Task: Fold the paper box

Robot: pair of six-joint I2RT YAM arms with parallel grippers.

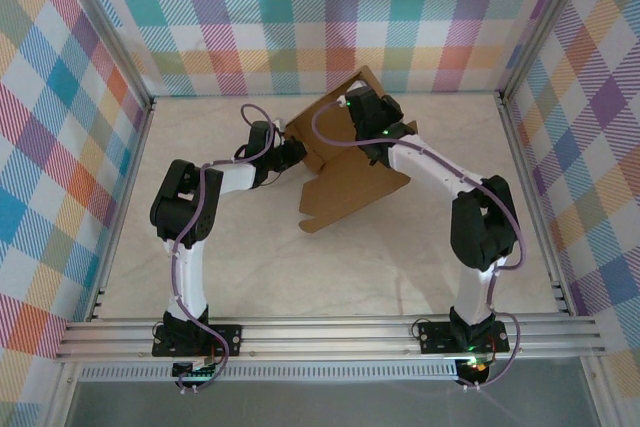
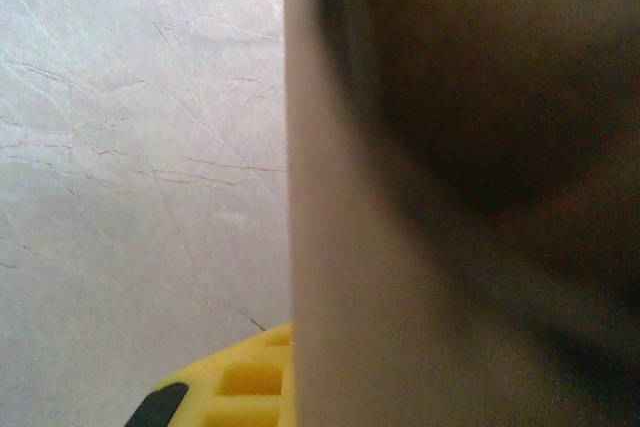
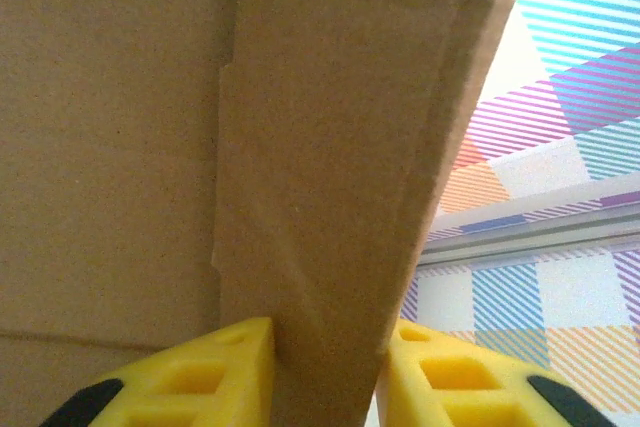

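Between the yellow waffle-moulded fingers (image 3: 240, 342) of the right gripper (image 3: 328, 345), a standing flap of the unprinted brown corrugated-cardboard paper box (image 3: 320, 147) stood not yet pinched, the jaws part open, much wider than the thickness of the board. From the wrist view the flap rose steeply away from the fingertips, with a broader panel behind it on the left and the pastel plaid wall (image 3: 560, 147) beyond on the right. Across the sheet, the left gripper (image 1: 293, 154) was closed down tight. Its one visible yellow finger (image 2: 235, 387) lay flush against a blurred cardboard panel, which I judged to be clamped, though the opposite finger was hidden behind the board. Seen from above, the paper box sat toward the far middle of the pale stone-patterned tabletop (image 1: 250, 267), partly raised: one panel tilted up near the back wall and a larger one sloped down toward the arms, with a gripper on either side of the raised part.

Folding looked only begun, since no closed walls had formed. The risk lay in the two holds pulling against each other once the right jaws closed. If one arm swung its flap while the other held rigid, the board could crease off its score line or tear at a tab. A thin pinch near an edge could also slip, letting the half-raised sheet flop flat
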